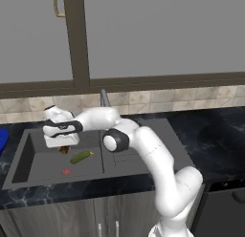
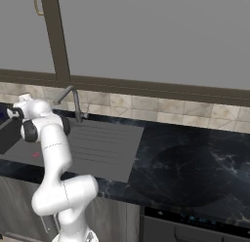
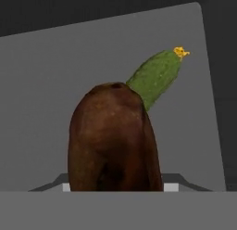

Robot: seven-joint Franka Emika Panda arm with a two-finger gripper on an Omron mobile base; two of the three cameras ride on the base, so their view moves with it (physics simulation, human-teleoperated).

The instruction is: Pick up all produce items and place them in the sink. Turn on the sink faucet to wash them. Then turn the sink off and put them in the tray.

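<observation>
Gripper [image 1: 62, 146] inside the sink [image 1: 28, 157], jaws apparently clamped on the brown vegetable [image 3: 113, 138]; the cucumber [image 1: 81, 156] lies just beside it. Lift straight up, clearing both the cucumber and the basin wall.

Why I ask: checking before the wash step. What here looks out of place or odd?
Nothing is spilled or damaged. One oddity: a small flat red spot lies on the sink floor near the green vegetable; I cannot tell what it is.

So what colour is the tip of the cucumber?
Yellow-orange, on the green cucumber; clearest in the hand view.
</observation>
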